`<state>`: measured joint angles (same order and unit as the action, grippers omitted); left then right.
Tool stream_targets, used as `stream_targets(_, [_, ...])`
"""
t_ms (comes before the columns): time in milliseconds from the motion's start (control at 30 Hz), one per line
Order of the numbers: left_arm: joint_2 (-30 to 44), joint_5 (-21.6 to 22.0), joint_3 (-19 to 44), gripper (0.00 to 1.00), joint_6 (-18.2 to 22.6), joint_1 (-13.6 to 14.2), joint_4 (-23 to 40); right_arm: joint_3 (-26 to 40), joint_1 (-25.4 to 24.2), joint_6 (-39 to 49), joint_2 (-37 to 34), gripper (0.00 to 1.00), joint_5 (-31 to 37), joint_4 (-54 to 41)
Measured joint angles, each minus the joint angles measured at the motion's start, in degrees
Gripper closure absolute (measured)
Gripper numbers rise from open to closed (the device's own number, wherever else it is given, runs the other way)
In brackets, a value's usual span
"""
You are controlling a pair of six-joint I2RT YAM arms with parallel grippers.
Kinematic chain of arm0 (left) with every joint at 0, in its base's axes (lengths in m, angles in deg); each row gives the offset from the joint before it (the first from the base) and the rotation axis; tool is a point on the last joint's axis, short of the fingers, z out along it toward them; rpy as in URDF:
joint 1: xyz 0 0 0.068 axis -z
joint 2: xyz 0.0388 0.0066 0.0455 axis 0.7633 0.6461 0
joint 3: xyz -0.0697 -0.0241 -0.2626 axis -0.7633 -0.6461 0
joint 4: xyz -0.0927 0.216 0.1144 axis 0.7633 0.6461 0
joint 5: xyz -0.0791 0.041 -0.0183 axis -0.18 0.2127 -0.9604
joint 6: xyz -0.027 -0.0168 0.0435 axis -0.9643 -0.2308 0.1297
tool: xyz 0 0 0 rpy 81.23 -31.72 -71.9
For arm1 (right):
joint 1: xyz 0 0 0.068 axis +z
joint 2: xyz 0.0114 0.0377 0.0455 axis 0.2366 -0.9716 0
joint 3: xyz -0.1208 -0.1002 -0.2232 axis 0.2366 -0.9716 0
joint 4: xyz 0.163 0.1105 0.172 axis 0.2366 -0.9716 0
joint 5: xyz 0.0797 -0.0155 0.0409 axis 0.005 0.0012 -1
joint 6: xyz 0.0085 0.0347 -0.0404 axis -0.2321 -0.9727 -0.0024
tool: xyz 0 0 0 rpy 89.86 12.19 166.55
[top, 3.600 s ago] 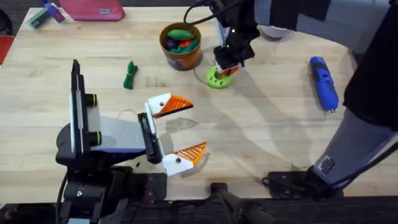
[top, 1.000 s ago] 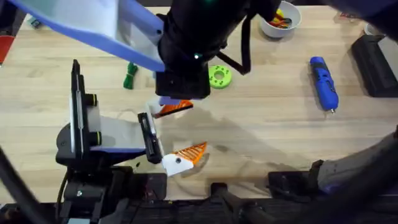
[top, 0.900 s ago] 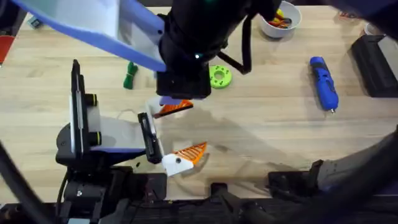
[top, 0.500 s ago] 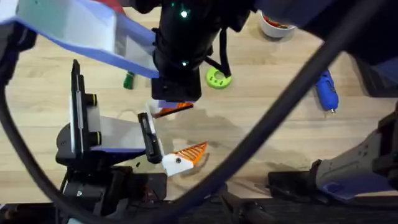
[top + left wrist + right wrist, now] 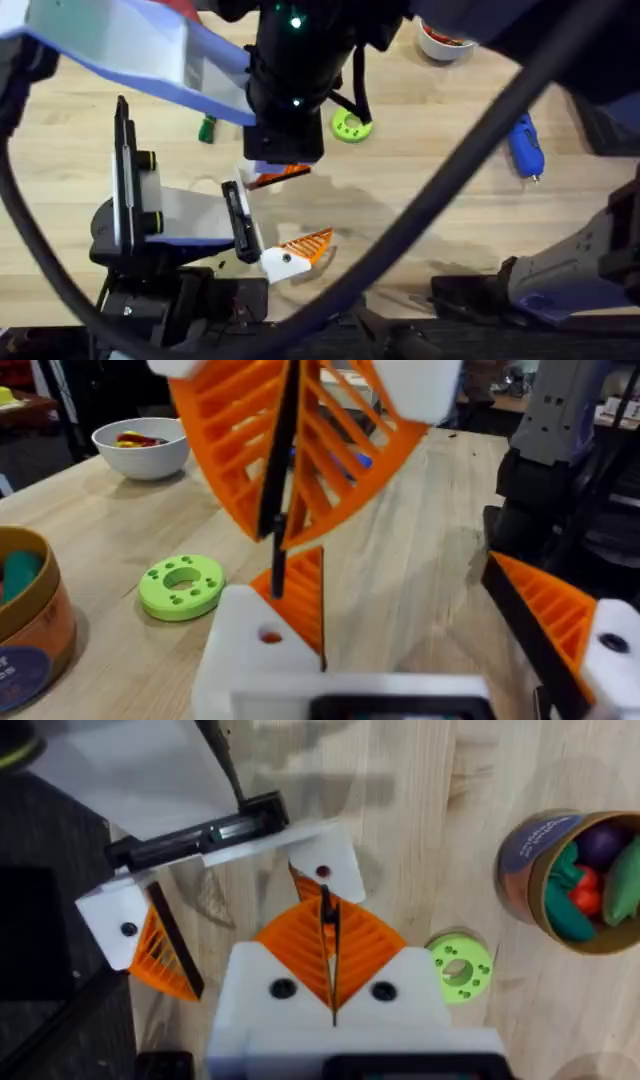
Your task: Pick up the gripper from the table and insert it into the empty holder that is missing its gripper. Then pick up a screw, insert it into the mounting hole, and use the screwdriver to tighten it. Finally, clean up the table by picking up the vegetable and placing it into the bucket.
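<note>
right fingers (image 5: 330,982) pinch the screw above the mounting hole.

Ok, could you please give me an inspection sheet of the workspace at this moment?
Surface: wooden table, bare wood between the items.
Job's things: orange pad at the white fingertip block; screwdriver lying flat; toy vegetable on the table; bucket holding toys.
Clutter: green disc; white bowl.
Grippers: left pincer open; right pincer shut, apparently on a small dark screw.
Cables: dark cable crossing the overhead view.
Surroundings: room behind the table, too blurred to tell.
</note>
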<state>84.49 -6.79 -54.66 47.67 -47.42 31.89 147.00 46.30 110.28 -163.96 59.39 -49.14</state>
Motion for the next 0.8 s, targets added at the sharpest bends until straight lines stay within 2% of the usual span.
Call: stream_targets(800, [0.0, 0.0, 0.0, 0.015, 0.0, 0.0, 0.0, -0.7, 0.0, 0.0, 0.0, 0.995, -0.1, 0.3])
